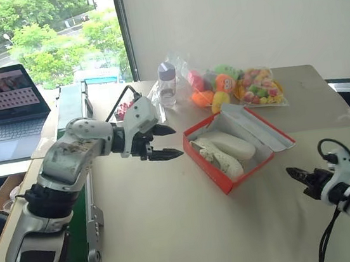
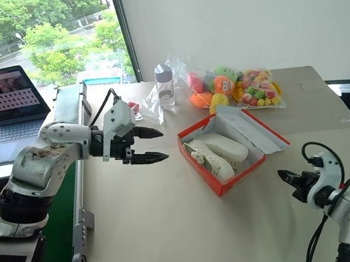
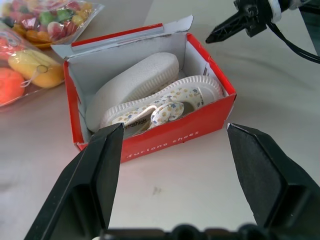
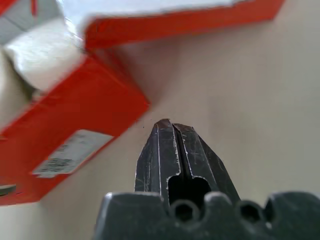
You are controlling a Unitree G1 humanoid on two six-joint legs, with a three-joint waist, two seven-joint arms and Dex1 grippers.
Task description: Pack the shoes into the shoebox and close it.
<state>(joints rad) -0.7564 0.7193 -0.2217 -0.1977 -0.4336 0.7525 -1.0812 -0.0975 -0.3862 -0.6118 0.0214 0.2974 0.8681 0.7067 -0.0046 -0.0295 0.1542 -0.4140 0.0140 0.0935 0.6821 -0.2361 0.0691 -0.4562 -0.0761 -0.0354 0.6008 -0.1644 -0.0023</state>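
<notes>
The red-orange shoebox (image 1: 206,168) stands open in the middle of the table, its lid (image 1: 269,131) laid back to the right. Both cream-white shoes (image 1: 226,150) lie inside it, one turned sole up (image 3: 135,82) and one on its side beside it. My left gripper (image 1: 177,141) hovers open and empty to the left of the box, pointing at it; in the left wrist view its fingers (image 3: 100,170) frame the box's long red wall (image 3: 165,145). My right gripper (image 1: 292,173) is shut with nothing in it, low over the table just right of the box corner (image 4: 75,120).
Clear bags of colourful plush toys (image 1: 237,88) and a clear bottle (image 1: 167,84) stand behind the box. A laptop (image 1: 6,107) sits on a side desk at far left, with a green and black rail (image 1: 70,112) along the table's left edge.
</notes>
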